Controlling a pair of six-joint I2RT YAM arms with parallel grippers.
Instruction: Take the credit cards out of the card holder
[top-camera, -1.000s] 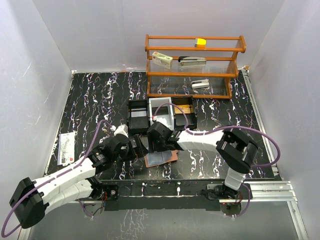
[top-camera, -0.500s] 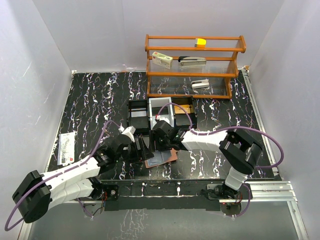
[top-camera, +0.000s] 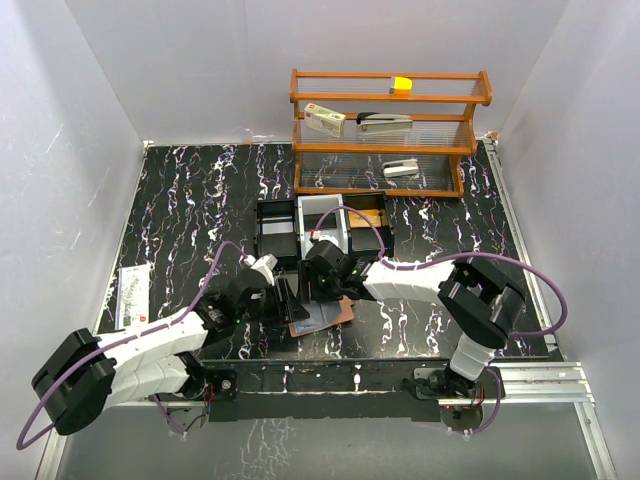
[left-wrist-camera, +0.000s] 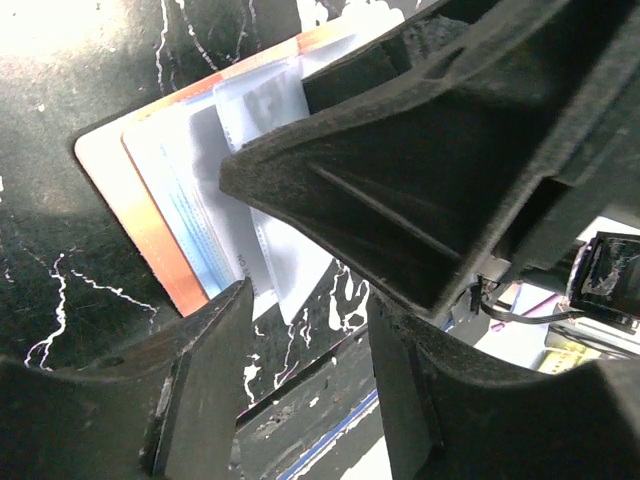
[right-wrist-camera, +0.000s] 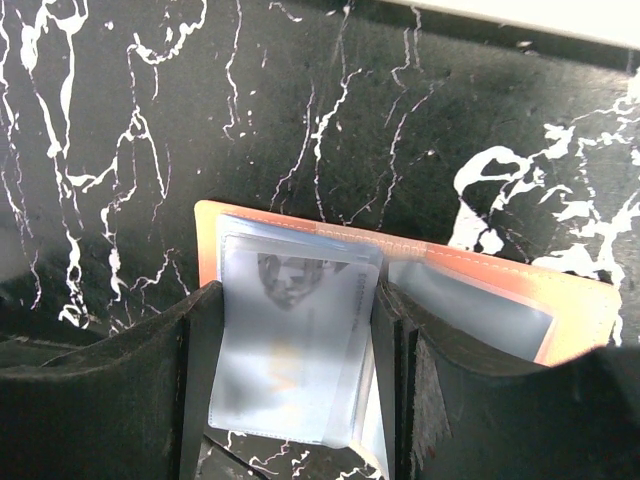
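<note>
Card holder (top-camera: 330, 318), spread flat; right gripper (right-wrist-camera: 295, 300) wide astride card (right-wrist-camera: 290, 355), left gripper (left-wrist-camera: 305, 315) parted, empty. Risks sliding if unpinned.

Lies open and flat as a small holder (top-camera: 325, 316) on the dark marbled desk (top-camera: 180, 200), near the front edge, tilted a little off square. Shows a salmon-orange rim (right-wrist-camera: 585, 300) around a pale blue-grey inside with clear pockets. Keeps a card (right-wrist-camera: 290, 330) with a faint portrait tucked in a clear sleeve on one half.
</note>
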